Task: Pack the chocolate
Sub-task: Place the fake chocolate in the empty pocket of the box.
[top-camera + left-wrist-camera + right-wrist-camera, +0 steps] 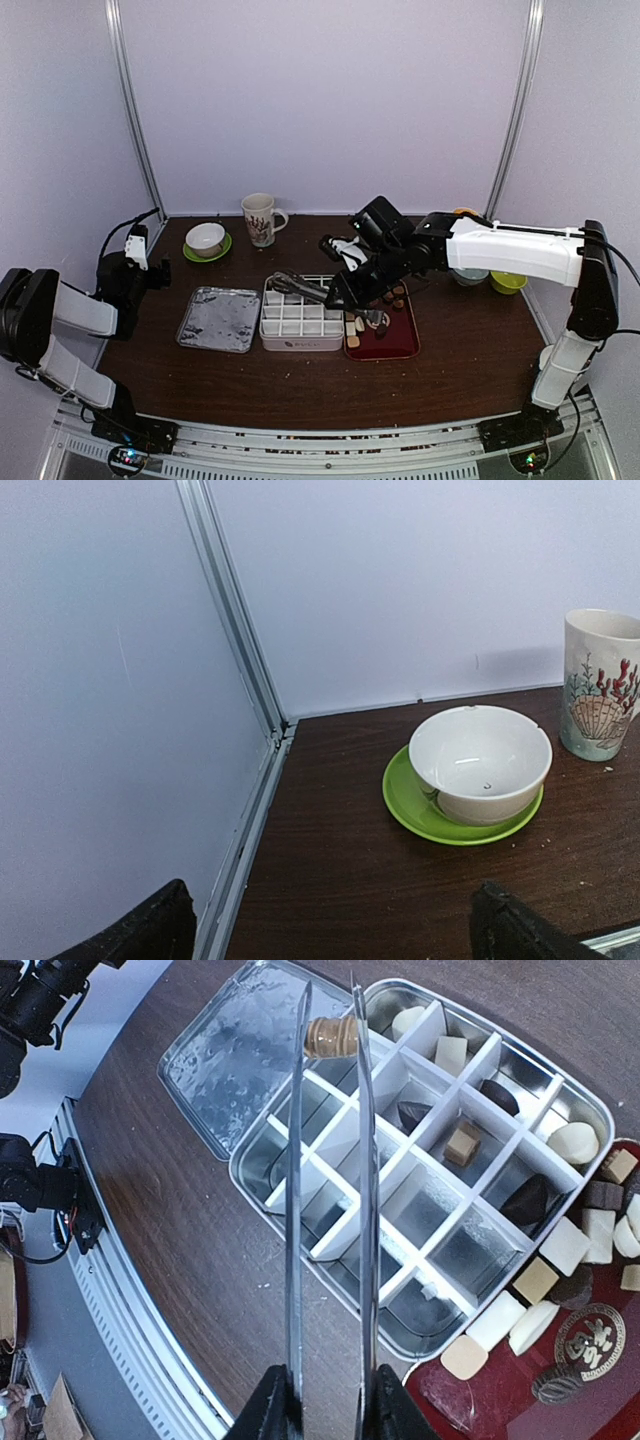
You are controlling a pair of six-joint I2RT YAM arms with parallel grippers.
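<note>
The right gripper (332, 1408) sat closest to the right wrist lens, its black fingers clamped narrow on the handles of long metal tongs (366, 1210). The tong tips pinched a tan ridged chocolate piece (330, 1036) above the far corner of the shiny silver rectangular tin (590, 1110). It seemed to be right over the rim beside the flat silver lid (225, 1060) lying alongside.

That was the risk, I judged. Released there, the piece could strike the rim or a white divider (428, 1168) and bounce onto the lid or the dark wooden table (190, 1250). The pinch also looked slight, so a jolt could drop it early.

Several cells held chocolates (462, 1143), many were bare, and more pieces (565, 1247) waited on the dark-red rectangular tray (480, 1400) against the tin.

The left gripper (338, 935) stood spread wide and held nothing. It was well apart, facing a white bowl (480, 760) on a green saucer (405, 805) and a shell-patterned mug (600, 680). Nothing blocked the tin.
</note>
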